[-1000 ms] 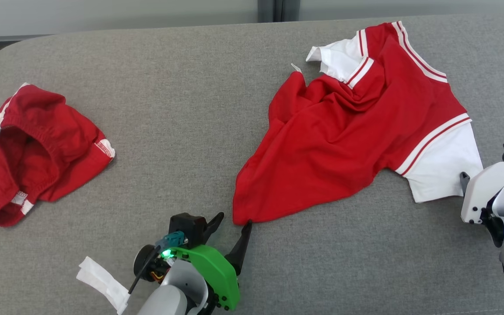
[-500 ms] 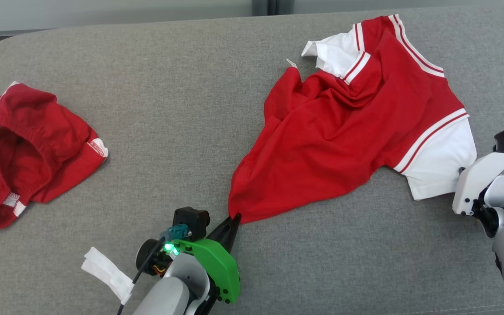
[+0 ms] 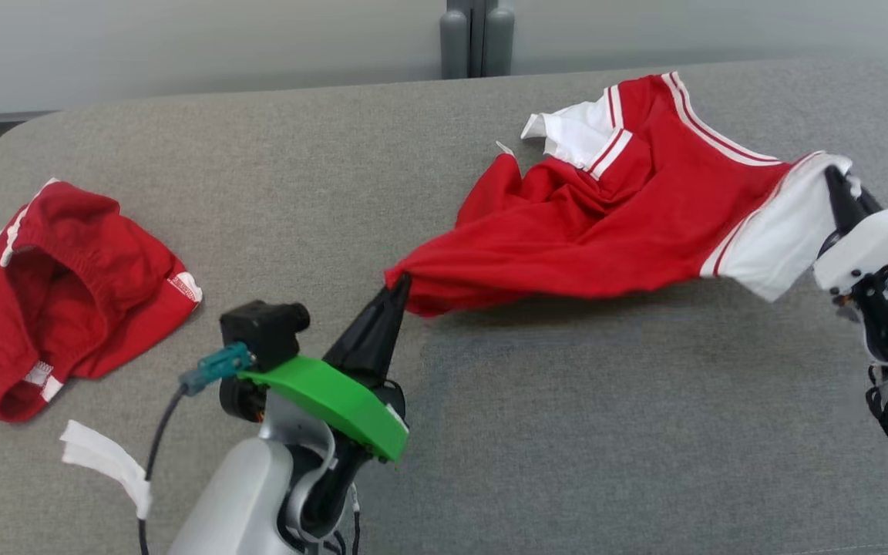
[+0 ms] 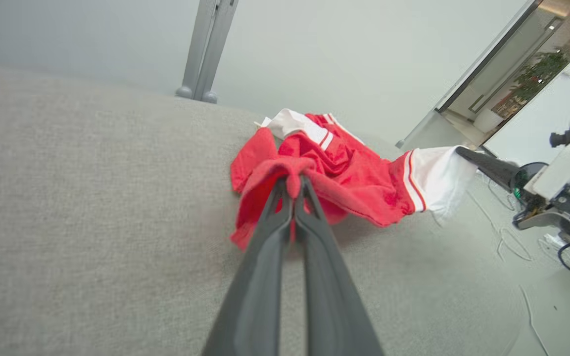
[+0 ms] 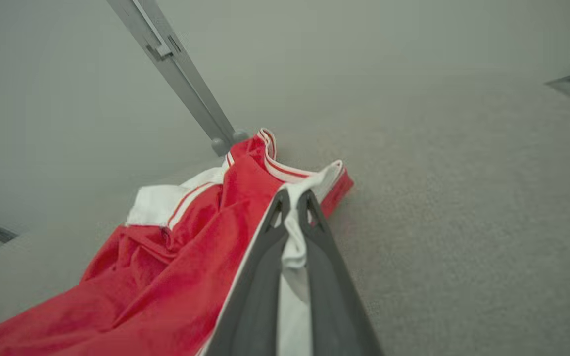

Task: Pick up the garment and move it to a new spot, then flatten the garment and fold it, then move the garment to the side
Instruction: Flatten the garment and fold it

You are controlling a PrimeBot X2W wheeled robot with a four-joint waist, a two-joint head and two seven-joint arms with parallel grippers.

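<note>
My left gripper (image 3: 401, 282) is clamped on the shirt's (image 3: 606, 231) red hem corner. My right gripper (image 3: 834, 176) pinches the white sleeve, tips buried in cloth. The shirt hangs lifted between them, its collar end resting near the grey pad's (image 3: 567, 432) back edge. Count: one shirt, one shorts (image 3: 66, 285) (cut off at left), one white strip (image 3: 105, 462). Bare pad in front.

Two red garments are showing on one table (image 3: 567, 447): one shirt (image 3: 606, 231) and one pair of shorts (image 3: 66, 285). Two hands are working, one left hand (image 3: 400, 284) and one right hand (image 3: 831, 176). One white strip (image 3: 105, 462) is stuck to the left arm's cable, and one post (image 3: 476, 38) is standing behind.
</note>
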